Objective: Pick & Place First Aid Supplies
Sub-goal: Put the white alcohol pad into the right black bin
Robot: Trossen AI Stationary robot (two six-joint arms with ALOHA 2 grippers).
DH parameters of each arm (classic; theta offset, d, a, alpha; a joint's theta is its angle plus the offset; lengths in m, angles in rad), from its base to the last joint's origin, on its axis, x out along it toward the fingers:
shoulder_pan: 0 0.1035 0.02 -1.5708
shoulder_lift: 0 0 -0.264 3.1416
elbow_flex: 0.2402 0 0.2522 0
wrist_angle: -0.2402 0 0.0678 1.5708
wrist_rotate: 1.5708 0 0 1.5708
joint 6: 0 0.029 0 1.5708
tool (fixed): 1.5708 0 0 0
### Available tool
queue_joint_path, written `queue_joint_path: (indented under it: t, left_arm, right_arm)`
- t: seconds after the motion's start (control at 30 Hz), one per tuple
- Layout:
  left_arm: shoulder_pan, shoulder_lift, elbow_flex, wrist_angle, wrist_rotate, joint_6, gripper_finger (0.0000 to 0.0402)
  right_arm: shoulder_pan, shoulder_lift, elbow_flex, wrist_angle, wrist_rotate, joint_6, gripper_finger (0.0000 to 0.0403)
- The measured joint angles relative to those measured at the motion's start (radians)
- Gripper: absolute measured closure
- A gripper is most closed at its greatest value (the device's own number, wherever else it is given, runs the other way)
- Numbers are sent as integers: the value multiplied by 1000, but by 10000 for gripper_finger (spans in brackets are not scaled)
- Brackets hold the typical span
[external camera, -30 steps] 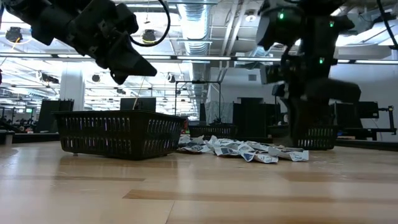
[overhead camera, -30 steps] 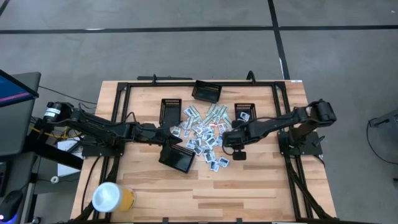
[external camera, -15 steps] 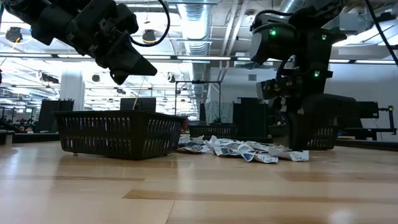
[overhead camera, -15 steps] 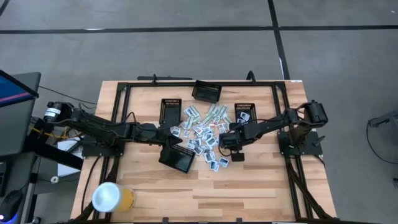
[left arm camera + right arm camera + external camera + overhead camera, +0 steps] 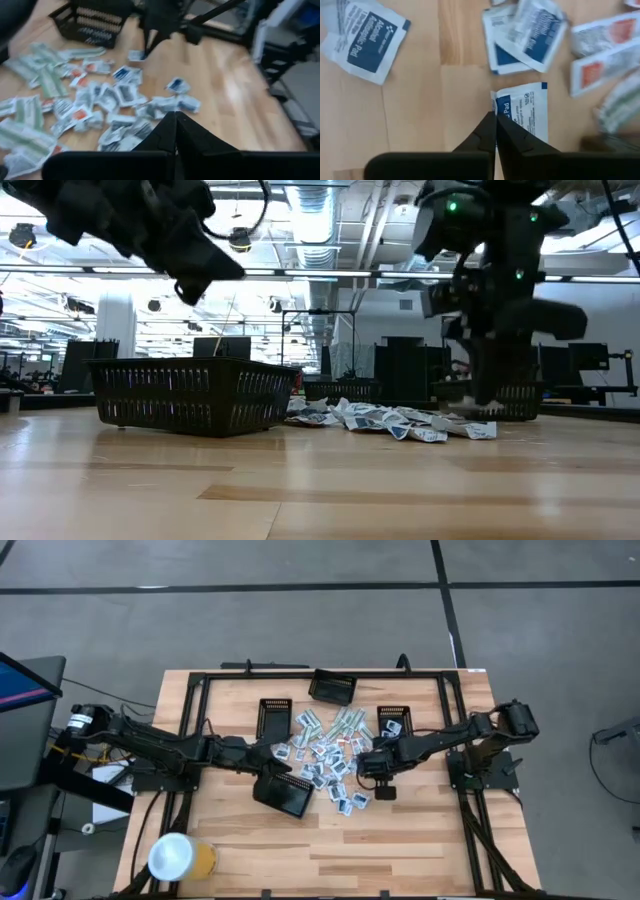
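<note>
Wooden desk (image 5: pixel 400 840) under us holds the first aid supplies (image 5: pixel 330 755), scattered between the black mesh trays (image 5: pixel 283 795). Our right pincer (image 5: pixel 365 766) has just snapped shut at the heap's right edge, its tips pinching the edge of a blue-marked sachet (image 5: pixel 525 112). We judge the pick made; lifting toward a tray comes next. Our left pincer (image 5: pixel 270 752) stays closed on nothing, hovering by the heap's left edge above the nearest tray.
</note>
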Motion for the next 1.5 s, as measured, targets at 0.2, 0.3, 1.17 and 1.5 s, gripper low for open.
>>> queue_joint_path:
  t: [0.2,0.3,1.17,1.5]
  left_arm:
    - [0,-185,-3,-177,17,19,394]
    - [0,-270,-48,-209,18,20,394]
    - [-2,-668,-435,-228,18,-106,394]
    - [-2,-666,-435,-224,9,-99,394]
  right_arm:
    - [0,-98,0,-22,7,42,402]
    - [0,-146,0,-31,9,58,402]
    - [-17,-474,2,-171,46,184,403]
    - [-136,-493,3,-253,75,121,403]
